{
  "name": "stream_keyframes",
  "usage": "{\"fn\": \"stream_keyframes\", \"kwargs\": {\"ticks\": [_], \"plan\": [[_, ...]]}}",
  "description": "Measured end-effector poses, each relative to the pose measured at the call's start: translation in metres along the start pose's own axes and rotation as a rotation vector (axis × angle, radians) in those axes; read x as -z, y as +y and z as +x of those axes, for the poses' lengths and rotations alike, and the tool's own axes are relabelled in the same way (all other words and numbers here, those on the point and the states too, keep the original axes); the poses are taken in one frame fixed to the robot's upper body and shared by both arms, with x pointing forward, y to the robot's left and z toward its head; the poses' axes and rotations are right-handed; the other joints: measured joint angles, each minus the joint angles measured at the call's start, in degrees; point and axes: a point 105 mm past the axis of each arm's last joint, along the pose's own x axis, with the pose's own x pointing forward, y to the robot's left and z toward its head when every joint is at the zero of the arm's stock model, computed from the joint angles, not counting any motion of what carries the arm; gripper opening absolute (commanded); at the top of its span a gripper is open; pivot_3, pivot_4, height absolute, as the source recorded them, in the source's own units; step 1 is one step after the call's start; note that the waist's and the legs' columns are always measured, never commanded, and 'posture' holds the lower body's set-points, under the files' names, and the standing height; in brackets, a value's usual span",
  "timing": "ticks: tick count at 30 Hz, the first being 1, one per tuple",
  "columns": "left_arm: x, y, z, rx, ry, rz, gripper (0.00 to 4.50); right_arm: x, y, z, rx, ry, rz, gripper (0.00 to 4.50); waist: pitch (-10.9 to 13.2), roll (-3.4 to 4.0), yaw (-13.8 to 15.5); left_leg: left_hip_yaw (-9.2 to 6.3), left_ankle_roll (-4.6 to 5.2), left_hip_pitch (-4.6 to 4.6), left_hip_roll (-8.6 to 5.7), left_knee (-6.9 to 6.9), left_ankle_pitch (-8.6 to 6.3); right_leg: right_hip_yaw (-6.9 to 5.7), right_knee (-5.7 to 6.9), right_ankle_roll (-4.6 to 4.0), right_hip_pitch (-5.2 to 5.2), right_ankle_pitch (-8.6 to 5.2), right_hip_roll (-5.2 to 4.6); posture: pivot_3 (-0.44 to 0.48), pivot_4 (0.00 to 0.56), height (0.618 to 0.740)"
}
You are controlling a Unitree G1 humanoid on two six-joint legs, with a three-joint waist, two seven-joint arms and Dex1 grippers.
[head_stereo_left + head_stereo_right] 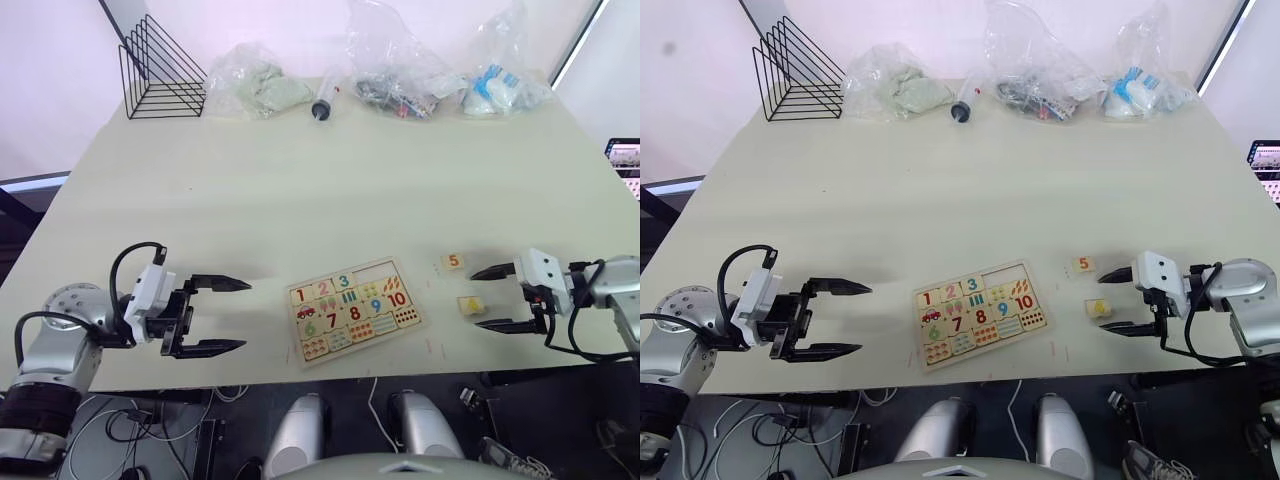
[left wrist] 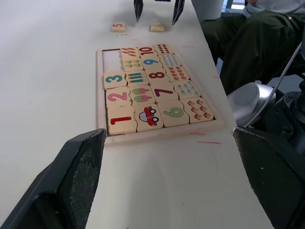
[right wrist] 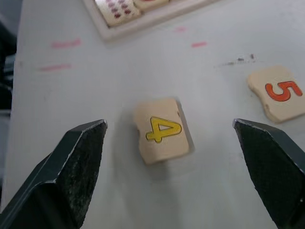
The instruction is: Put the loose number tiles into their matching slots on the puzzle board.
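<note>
Pale table [image 1: 330, 190] seen from above. Near its front edge, about the middle, a puzzle board [image 1: 352, 310], slightly turned, flat on the surface. In the board's top row: tiles 1, 2 and 3 seated, then an open recess [image 1: 383, 272] for 2 more. Lower rows filled with numbers 6 to 10, pictures and dots.

Toward the front right corner, 2 loose tiles lying apart from the board: yellow 4 tile [image 3: 162, 130] close to the front edge, orange 5 tile [image 1: 453, 262] just behind it, farther from the edge.

Right gripper [image 1: 493, 298] beside the 4 tile, fingers spread wide, holding nothing, tile lying between the tips.

Left gripper [image 1: 228, 316] near the front left, well apart from the board, fingers also spread, empty.

Along the back edge: black wire rack [image 1: 160, 72] at the left corner, then clear plastic bags [image 1: 400, 75] and a syringe [image 1: 324, 100].
</note>
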Motion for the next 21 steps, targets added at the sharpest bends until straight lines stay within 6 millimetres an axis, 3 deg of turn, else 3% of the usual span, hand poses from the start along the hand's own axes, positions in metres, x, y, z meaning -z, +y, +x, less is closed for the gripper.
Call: {"fn": "stream_keyframes", "kwargs": {"ticks": [9, 12, 17, 18, 21], "plan": [[-0.0005, 0.0001, -0.0003, 0.000, -0.004, 0.000, 4.50, 0.0059, -0.0004, 0.0008, -0.015, 0.014, -0.034, 4.43, 0.01, 0.01, -0.02, 0.00, 0.00, 0.04, -0.01, 0.00, 0.00, 0.02, 0.08, 0.00, 0.00, 0.00, 0.00, 0.000, 0.150, 0.740], [-0.0009, 0.0008, -0.0002, -0.001, -0.004, 0.003, 4.50, 0.0068, -0.0001, 0.0013, -0.015, 0.011, -0.032, 3.63, 0.01, 0.01, 0.00, 0.00, 0.00, 0.07, -0.01, 0.02, 0.00, 0.05, 0.10, 0.00, 0.01, 0.00, 0.00, 0.000, 0.150, 0.740], [-0.0006, 0.0014, 0.0002, 0.002, -0.002, 0.004, 4.50, 0.0069, 0.0004, 0.0018, -0.019, 0.005, -0.031, 1.07, 0.00, 0.01, -0.02, 0.00, 0.00, 0.12, -0.01, 0.03, 0.00, 0.09, 0.16, 0.00, 0.01, 0.00, 0.00, 0.000, 0.150, 0.740], [-0.0010, 0.0019, 0.0003, 0.002, -0.002, 0.006, 4.50, 0.0064, 0.0002, 0.0019, -0.019, 0.003, -0.032, 0.83, 0.00, 0.00, -0.02, 0.00, 0.00, 0.14, -0.01, 0.03, 0.00, 0.10, 0.17, -0.01, 0.01, 0.00, 0.00, 0.000, 0.150, 0.740], [-0.0006, 0.0023, 0.0004, 0.002, -0.002, 0.007, 4.50, 0.0062, 0.0004, 0.0027, -0.022, 0.000, -0.031, 0.84, 0.00, 0.00, -0.03, 0.00, 0.00, 0.17, -0.02, 0.04, 0.00, 0.13, 0.20, -0.01, 0.01, 0.00, 0.00, 0.000, 0.150, 0.740]]}}
